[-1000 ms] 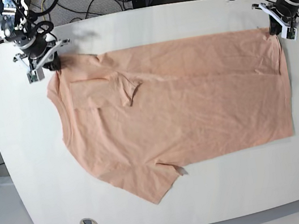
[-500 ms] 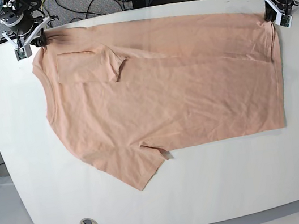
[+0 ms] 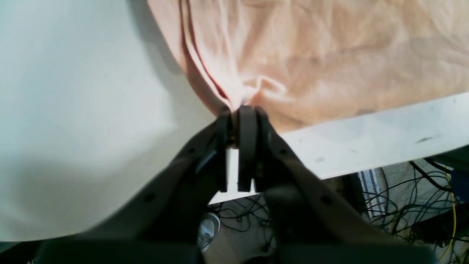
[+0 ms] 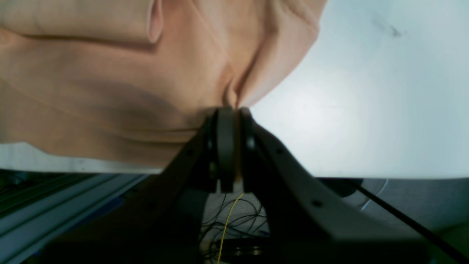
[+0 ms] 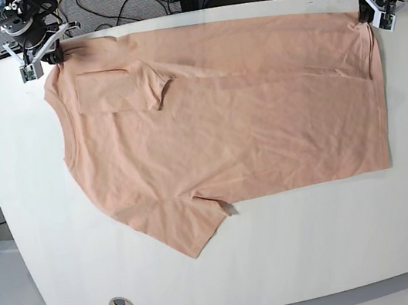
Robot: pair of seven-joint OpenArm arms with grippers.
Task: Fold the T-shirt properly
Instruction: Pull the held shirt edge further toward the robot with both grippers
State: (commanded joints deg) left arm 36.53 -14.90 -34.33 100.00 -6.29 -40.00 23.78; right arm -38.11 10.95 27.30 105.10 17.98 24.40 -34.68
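- T-shirt (image 5: 232, 132): laid out on the white table (image 5: 346, 254), middle toward 12 o'clock; one sleeve (image 5: 189, 229) points to about 7, the other (image 5: 111, 90) folded inward near 10.
- Left gripper (image 3: 234, 126): fingertips together, clamped on the T-shirt at its 1 o'clock corner, base view.
- Right gripper (image 4: 234, 113): likewise pinching cloth, at the 11 o'clock corner, near the table's far edge.
- Handling: looks light and soft, thin cotton by the look of it, no stiffness to count on; creases gather at both pinches. Not fragile, but would sag or bunch if held by one point.
- Slip: probably low on cloth this matte; layers could slide over each other though, so pinch all of them.
- Where to hold: the two far corners suit; keep both level and the edge between them taut. Avoid mid-panel grabs, would ruck it up.
- Loose sleeve at 7 likely needs its own tuck, taken near its cuff.
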